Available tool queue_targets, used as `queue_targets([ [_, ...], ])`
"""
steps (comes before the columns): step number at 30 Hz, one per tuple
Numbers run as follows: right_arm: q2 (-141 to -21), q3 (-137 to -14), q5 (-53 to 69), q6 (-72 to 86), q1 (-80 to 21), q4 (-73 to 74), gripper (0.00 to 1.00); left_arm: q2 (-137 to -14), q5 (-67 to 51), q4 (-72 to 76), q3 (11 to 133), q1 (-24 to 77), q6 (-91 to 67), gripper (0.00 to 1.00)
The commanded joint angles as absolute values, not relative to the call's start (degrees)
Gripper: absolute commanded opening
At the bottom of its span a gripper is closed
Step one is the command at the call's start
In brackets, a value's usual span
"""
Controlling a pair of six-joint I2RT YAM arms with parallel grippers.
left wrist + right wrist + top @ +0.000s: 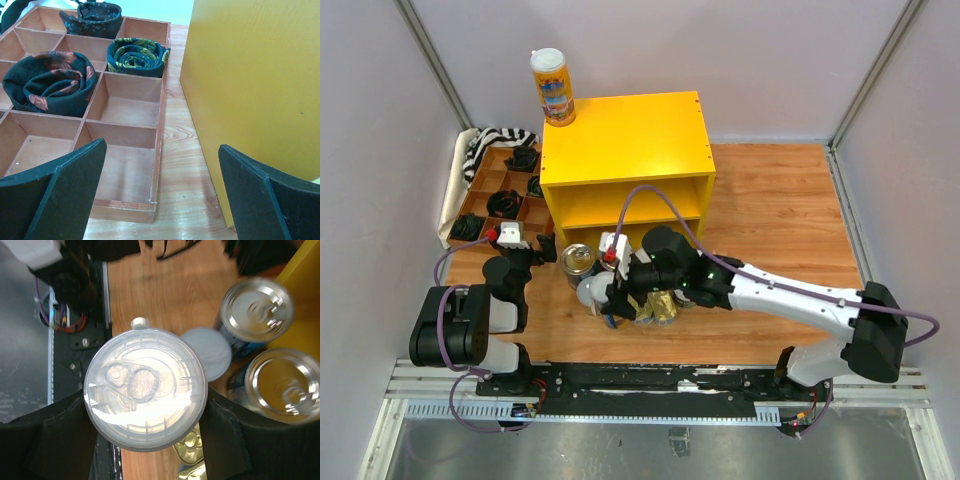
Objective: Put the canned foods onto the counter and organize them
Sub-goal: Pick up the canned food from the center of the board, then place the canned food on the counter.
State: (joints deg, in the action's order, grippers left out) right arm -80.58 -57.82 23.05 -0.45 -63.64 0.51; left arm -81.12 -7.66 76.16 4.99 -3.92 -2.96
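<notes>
snugly within right tool (145, 407), clear-lidded can (145, 385), silver-topped cans (257, 310) just beside

White-and-black arms (790, 295), purple cables (655, 190) — looping, red-tipped wrist blocks (510, 235), matte black wedge fingers (260, 195)

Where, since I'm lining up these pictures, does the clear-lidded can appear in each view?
Top external: can low centre, in the right gripper.
Left wrist: not in it.
Right wrist: can centre, between the fingers.
Shared landmark: the yellow shelf, in all three.
</notes>
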Motion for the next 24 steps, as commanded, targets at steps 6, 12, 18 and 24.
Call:
queue_targets([
  [6, -73.8, -79.2, 16.9, -0.6, -62.2, 9.1, 0.01, -81.5, -7.8, 77.2, 5.6, -3.7, -2.0, 1.0],
  [12, -79.9, -100.3, 10.5, -0.4, -57.1, 19.7, 0.01, -81.5, -7.9, 77.2, 5.7, -3.7, -1.9, 1.0],
  [18, -90.7, -126.9, 4.0, -3.4, -56.6, 30.4, 0.01, -81.5, -7.9, 77.2, 5.6, -3.7, -2.0, 1.0],
  [24, -99.4, -141.4, 5.5, 1.6, -51.2, 30.9, 0.01, -81.5, -7.9, 77.2, 5.6, -3.7, -1.9, 1.0],
])
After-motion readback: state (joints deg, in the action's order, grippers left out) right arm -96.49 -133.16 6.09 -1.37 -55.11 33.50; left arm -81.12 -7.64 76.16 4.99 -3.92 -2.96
